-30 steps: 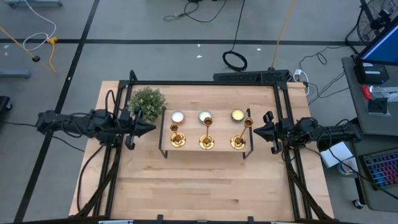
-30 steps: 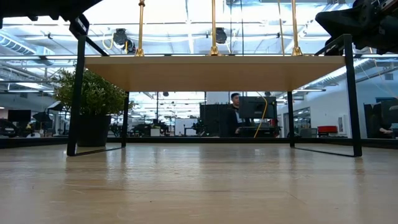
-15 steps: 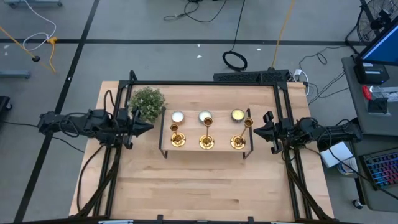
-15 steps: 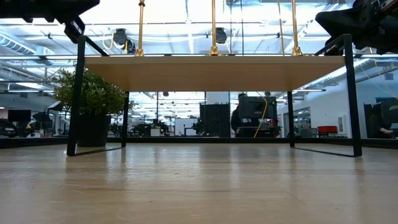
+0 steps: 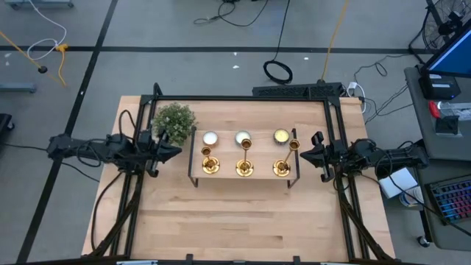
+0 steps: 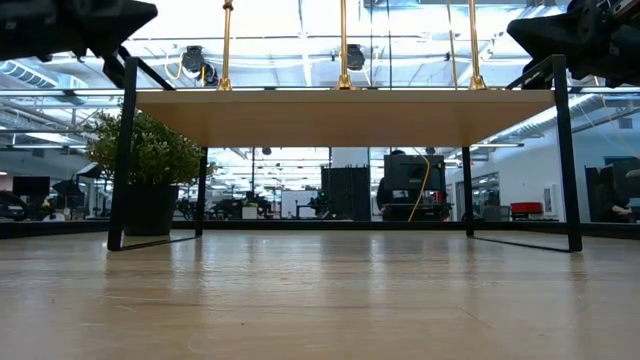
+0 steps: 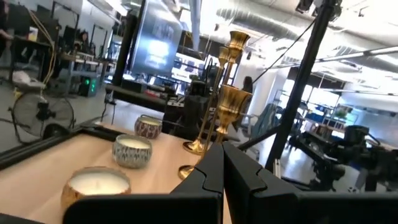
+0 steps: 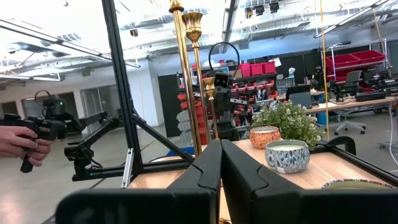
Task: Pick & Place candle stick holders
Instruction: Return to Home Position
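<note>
Three gold candle stick holders [image 5: 207, 165] [image 5: 244, 167] [image 5: 281, 167] stand in a row by their round bases on a small raised wooden shelf [image 5: 243, 179]. In the low view only their stems [image 6: 343, 45] show, rising from the shelf board [image 6: 345, 115]. My left gripper [image 5: 176, 152] is shut and empty, just off the shelf's left end, level with the holders [image 7: 233, 106]. My right gripper [image 5: 304, 154] is shut and empty at the shelf's right end, facing the holders [image 8: 186, 81].
Three tealight candles [image 5: 210, 138] [image 5: 243, 138] [image 5: 281, 135] sit along the shelf's far side. A bushy green plant [image 5: 175, 121] stands at its far left corner. The shelf's black legs [image 6: 122, 150] [image 6: 565, 150] reach the table. A person's hand [image 8: 18, 140] shows beyond the table.
My left gripper has drawn back a little toward the table's left edge, away from the shelf, and has come down somewhat, staying shut. The holders have not moved.
</note>
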Available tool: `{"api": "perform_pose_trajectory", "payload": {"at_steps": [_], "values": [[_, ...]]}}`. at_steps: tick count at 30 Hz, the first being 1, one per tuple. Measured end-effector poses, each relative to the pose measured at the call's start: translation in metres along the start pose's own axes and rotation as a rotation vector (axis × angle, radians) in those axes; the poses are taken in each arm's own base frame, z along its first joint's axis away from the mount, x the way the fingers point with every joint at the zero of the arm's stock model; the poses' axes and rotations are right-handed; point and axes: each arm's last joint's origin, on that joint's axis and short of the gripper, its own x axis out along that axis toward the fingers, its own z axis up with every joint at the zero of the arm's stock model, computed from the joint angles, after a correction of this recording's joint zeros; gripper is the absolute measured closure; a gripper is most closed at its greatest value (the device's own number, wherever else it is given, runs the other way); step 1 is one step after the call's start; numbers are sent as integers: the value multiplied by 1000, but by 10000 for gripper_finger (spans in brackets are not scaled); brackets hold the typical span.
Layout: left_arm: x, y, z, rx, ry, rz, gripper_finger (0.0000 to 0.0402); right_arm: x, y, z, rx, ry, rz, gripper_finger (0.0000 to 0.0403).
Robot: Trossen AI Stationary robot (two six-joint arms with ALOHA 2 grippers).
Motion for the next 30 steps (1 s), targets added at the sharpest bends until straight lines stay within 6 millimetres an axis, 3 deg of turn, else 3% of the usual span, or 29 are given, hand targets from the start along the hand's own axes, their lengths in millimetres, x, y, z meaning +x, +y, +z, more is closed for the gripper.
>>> {"api": "perform_pose_trajectory", "payload": {"at_steps": [8, 30], "values": [[-4, 3, -9, 4, 77, 40, 401, 0, 0, 0, 0, 0, 0, 399], [-7, 12, -35, -46, 73, 78, 401, 0, 0, 0, 0, 0, 0, 399]]}}
